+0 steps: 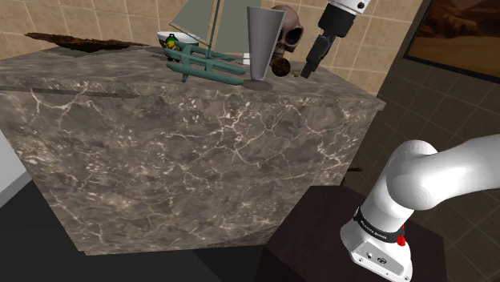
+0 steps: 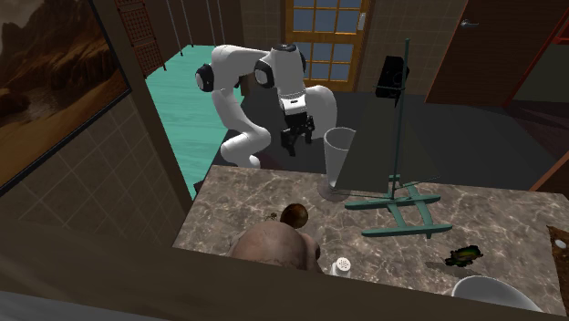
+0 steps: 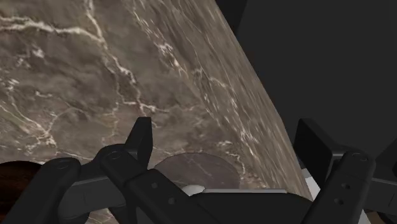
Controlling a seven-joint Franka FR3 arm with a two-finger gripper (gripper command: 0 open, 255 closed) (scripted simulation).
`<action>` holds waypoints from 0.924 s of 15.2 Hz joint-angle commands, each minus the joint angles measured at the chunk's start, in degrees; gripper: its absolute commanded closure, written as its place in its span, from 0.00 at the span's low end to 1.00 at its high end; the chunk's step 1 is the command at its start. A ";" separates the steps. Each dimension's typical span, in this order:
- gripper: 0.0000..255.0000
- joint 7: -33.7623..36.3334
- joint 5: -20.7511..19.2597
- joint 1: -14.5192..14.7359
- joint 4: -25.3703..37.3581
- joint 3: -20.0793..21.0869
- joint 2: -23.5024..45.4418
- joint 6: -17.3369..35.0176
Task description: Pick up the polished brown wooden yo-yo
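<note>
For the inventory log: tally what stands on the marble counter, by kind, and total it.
Brown yo-yo: 1
Tapered cup: 1
Model sailboat on a teal stand: 1
Brown skull-like figure: 1
Small green toy: 1
White bowl: 1
Small white shaker: 1
Dark flat piece: 1
Total: 8

White arm (image 1: 433, 172), dark joints (image 1: 377, 223), black end effector (image 1: 308, 72)
</note>
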 commanded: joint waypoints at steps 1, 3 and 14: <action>0.00 0.00 0.00 0.00 0.00 0.00 0.00 0.00; 0.00 -6.57 -1.70 0.79 2.25 -3.57 2.92 -1.30; 0.00 -42.27 -7.22 5.67 24.14 -19.69 26.91 -9.33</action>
